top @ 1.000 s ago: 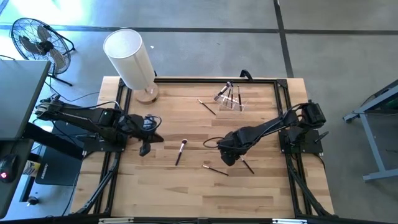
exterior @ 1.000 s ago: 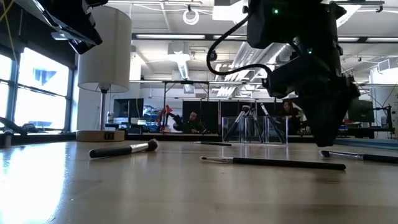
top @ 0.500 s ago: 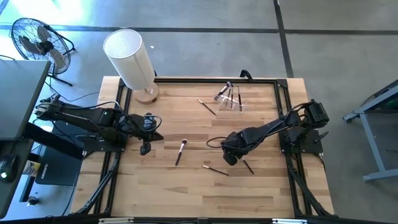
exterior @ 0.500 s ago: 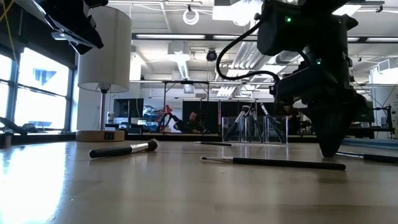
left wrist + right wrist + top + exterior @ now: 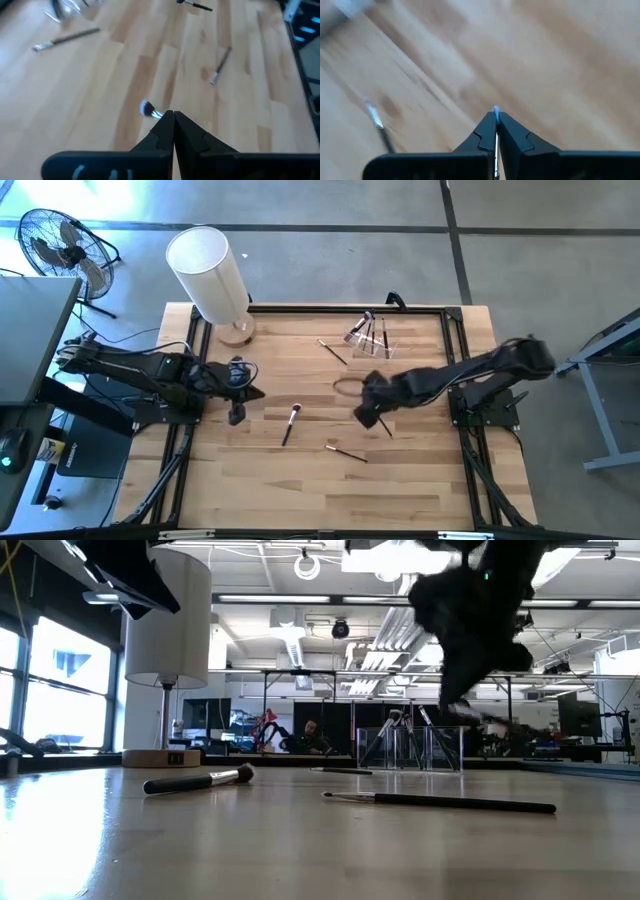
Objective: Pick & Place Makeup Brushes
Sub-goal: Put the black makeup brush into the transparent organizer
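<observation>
Wooden table (image 5: 300,480), thin dark makeup brushes (image 5: 291,424).

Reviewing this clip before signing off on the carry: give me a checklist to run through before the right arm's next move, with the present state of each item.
1. Right gripper shut on a brush: ok.
2. Brush lifted off the table: ok.
3. Grip centred on the brush: cannot tell.
4. Clear holder upright, with brushes inside: ok.
5. Left gripper shut, empty, parked at the table's left side: ok.
6. Loose brushes remaining on the table: not ok, three left.
</observation>
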Controlling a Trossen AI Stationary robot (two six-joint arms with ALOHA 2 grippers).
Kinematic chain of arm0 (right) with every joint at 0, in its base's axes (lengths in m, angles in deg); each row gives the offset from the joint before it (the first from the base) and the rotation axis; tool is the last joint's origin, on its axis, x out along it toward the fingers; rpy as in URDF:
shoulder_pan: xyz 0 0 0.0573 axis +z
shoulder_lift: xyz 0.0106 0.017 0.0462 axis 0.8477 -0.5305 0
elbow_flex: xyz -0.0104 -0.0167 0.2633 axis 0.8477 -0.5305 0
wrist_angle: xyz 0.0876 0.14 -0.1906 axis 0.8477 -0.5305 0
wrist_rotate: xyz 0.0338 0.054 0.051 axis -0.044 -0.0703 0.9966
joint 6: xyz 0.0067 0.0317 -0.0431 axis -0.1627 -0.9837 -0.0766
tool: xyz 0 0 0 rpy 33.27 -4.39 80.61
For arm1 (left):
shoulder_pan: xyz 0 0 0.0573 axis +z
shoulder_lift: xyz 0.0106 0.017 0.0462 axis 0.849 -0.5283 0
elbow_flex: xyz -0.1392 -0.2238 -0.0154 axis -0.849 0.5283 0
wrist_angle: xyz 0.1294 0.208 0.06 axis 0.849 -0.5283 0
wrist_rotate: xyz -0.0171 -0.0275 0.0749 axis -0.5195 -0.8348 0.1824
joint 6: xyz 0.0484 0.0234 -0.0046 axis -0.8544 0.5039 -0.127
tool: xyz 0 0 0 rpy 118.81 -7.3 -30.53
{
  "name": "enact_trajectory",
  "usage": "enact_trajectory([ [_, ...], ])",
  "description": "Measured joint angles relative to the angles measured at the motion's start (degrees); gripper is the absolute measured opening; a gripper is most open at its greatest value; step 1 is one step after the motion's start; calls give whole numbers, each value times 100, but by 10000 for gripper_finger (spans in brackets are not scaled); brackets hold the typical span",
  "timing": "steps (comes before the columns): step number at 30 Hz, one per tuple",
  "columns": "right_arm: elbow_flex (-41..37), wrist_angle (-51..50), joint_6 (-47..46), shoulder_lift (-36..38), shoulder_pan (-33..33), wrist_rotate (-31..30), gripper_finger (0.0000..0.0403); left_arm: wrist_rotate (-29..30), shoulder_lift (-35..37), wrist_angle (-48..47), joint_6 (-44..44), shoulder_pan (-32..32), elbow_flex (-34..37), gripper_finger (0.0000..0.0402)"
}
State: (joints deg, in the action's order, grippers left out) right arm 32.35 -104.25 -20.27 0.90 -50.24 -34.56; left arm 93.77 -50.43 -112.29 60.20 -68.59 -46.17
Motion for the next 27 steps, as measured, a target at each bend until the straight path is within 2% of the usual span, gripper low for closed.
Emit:
enact_trajectory([
  [2, 11, 26, 468, 425, -213, -236, 2, 274, 0, 4, 2, 0, -43, 1],
  [6, 11, 391, 1549, 1017, -998, -253, 2, 783, 0, 2, 364, 3, -79, 1],
  [8, 11, 863, 2100, 1174, -1534, -24, 1, 867, 0, -24, 762, 101, -79, 1],
  [11, 17, 1703, 2877, 1199, -2385, 656, 1, 831, 0, -36, 987, 359, -79, 1],
  [18, 22, 3985, 3840, 522, -4058, 2171, 1, 712, 0, 16, 1396, 793, -79, 1],
  [22, 20, 4656, 4205, -124, -4614, 2311, 0, 693, 0, 15, 1593, 832, -79, 1],
  [27, 17, 5752, 4526, -881, -4965, 2337, 0, 689, 0, 17, 1722, 824, -79, 1],
])
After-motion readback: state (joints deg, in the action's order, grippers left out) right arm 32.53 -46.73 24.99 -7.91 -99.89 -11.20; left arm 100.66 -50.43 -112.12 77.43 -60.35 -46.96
